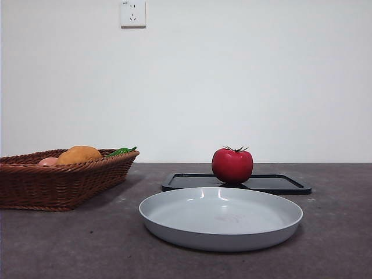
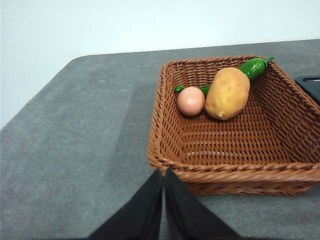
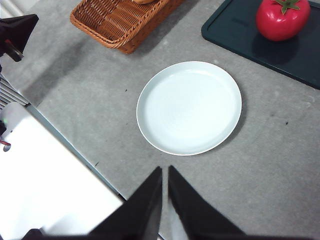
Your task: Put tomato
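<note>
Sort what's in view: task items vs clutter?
Job:
tomato, on the black tray
empty grey plate, a guess

Lying about:
wicker basket
potato
pink egg-like fruit
green pepper

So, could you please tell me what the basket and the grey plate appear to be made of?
The basket looks like woven wicker or rattan: brown interlaced strands and a braided rim. The plate seems to be smooth ceramic or melamine; its soft sheen leaves that open.
</note>
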Controlling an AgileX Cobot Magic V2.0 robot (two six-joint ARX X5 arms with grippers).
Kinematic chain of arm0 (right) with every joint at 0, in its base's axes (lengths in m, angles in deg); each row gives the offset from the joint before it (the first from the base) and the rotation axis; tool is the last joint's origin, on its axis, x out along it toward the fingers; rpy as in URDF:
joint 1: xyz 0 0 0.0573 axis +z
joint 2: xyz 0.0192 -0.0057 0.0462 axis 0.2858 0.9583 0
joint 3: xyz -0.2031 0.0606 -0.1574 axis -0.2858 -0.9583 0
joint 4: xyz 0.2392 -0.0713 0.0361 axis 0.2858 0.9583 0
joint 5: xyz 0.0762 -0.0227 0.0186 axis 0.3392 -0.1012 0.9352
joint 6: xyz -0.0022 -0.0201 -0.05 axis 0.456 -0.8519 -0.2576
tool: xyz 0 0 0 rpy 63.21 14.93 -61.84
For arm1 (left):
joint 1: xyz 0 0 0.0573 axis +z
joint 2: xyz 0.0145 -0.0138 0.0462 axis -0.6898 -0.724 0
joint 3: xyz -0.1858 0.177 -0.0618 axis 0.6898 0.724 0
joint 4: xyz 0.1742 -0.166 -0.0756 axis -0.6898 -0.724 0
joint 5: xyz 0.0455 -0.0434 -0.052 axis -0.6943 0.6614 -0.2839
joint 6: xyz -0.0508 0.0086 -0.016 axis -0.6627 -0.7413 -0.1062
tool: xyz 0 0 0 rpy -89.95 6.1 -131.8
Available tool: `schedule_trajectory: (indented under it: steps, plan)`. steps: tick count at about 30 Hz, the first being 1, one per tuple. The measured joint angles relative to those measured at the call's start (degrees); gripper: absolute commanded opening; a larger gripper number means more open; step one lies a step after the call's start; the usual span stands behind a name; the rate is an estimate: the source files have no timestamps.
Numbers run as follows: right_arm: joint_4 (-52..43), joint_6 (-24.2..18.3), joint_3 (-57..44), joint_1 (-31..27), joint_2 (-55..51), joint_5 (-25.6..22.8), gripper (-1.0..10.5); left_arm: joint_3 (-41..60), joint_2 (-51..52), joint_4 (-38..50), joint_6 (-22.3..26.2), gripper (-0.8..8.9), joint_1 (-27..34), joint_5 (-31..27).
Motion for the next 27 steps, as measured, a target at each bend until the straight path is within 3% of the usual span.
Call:
schedule_trajectory:
  steps: [7, 12, 21, 27]
  plan:
    - [-2.62, -2.25, -0.09, -3.32, -2.29, -0.31, 0.1, 0.0, 0.0, 0.0, 0.0, 0.09, 0.0, 0.0]
    - [-15.54, -3.8, -4.07, -11.52, -8.72, -0.35, 0.1, 0.0, 0.0, 0.0, 0.0, 0.09, 0.0, 0.0]
    - [-43.36, -4.15, -30.42, -21.14, -23.63, -0.42, 0.1, 0.0, 0.0, 0.0, 0.0, 0.09, 0.0, 0.0]
    - [-54.34, -3.58, -45.38, -22.12, -31.69, -6.23, 0.1, 0.0, 0.0, 0.0, 0.0, 0.09, 0.0, 0.0]
